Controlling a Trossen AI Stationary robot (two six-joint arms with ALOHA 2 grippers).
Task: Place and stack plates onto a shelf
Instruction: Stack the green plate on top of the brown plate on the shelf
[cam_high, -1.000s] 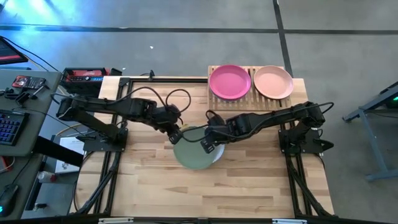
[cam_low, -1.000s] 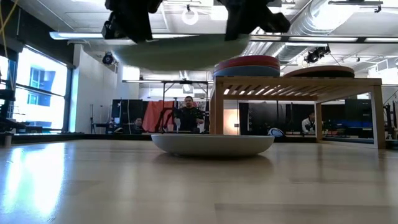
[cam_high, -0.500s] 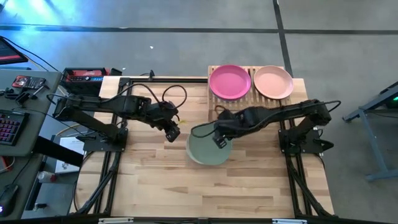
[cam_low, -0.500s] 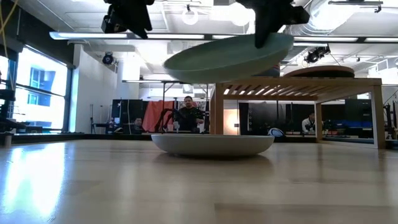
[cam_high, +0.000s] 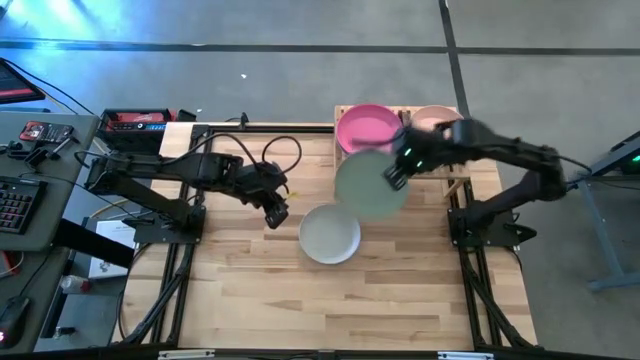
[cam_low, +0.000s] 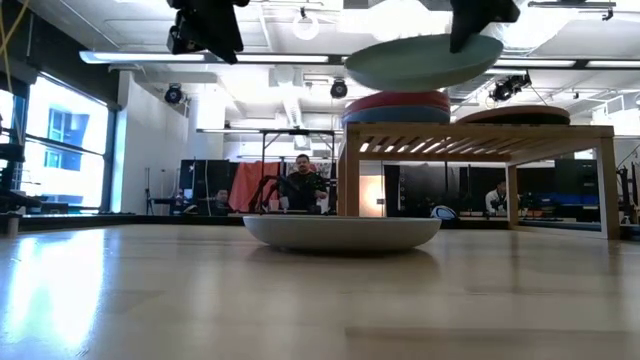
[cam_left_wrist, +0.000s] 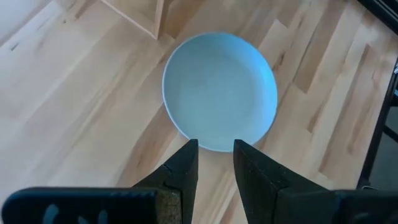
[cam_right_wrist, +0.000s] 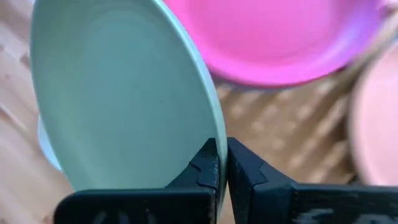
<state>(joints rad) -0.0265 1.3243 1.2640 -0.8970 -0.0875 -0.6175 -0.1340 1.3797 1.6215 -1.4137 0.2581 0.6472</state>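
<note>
My right gripper is shut on the mint green plate, held in the air in front of the shelf; the plate also shows in the low view. On the shelf lie a stack topped by a magenta plate and a peach-pink plate, partly hidden by my arm. An off-white plate rests by its base on the table. My left gripper is open and empty, above the table just left of that plate. My right gripper pinches the mint green plate's rim between its two fingers, one on the upper face and one on the underside. The fingers come at it from the table's right. The plate is lifted clear and nearly level, reaching out from the fingers toward the table's left.
The shelf stands on legs at the table's far right, with open room under it. Bare plank tabletop lies near and left. People show in the room beyond the table.
The mint green plate has come away from my left gripper, which has barely moved. My right gripper has carried the plate up and toward the far right, from over the off-white plate to in front of the shelf; it tilted on the way and is now nearly level.
</note>
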